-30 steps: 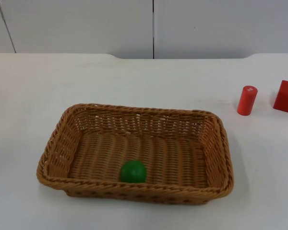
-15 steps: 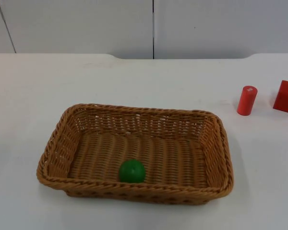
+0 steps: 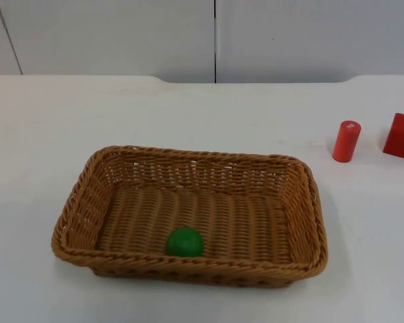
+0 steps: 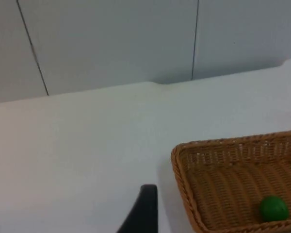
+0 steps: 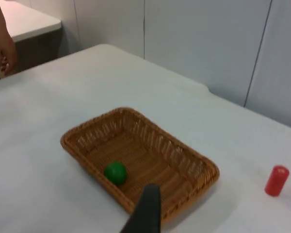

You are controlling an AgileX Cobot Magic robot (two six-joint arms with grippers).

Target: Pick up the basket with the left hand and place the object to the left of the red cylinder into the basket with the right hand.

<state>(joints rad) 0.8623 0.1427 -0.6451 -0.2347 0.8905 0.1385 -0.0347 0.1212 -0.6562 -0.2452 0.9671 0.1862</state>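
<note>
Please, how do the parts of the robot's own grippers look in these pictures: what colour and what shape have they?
Of the left gripper, one black fingertip is seen: smooth, matte, narrow and slightly curved, with a blunt squared end. Of the right gripper, there is a similar black fingertip, tapered like a blade, without markings. Whether the jaws are open cannot be told.

The green ball (image 3: pixel 184 241) sits a little further toward the wicker basket's (image 3: pixel 81 195) left end than it does a second ago, and very slightly nearer the basket's near wall. The shift is small: half a second ago it is already partway there, and now it lies a touch further along the same way. It rests on the woven floor, close against the near wall, left of the basket's middle. The left wrist view shows it on the basket floor (image 4: pixel 273 208) too.
</note>
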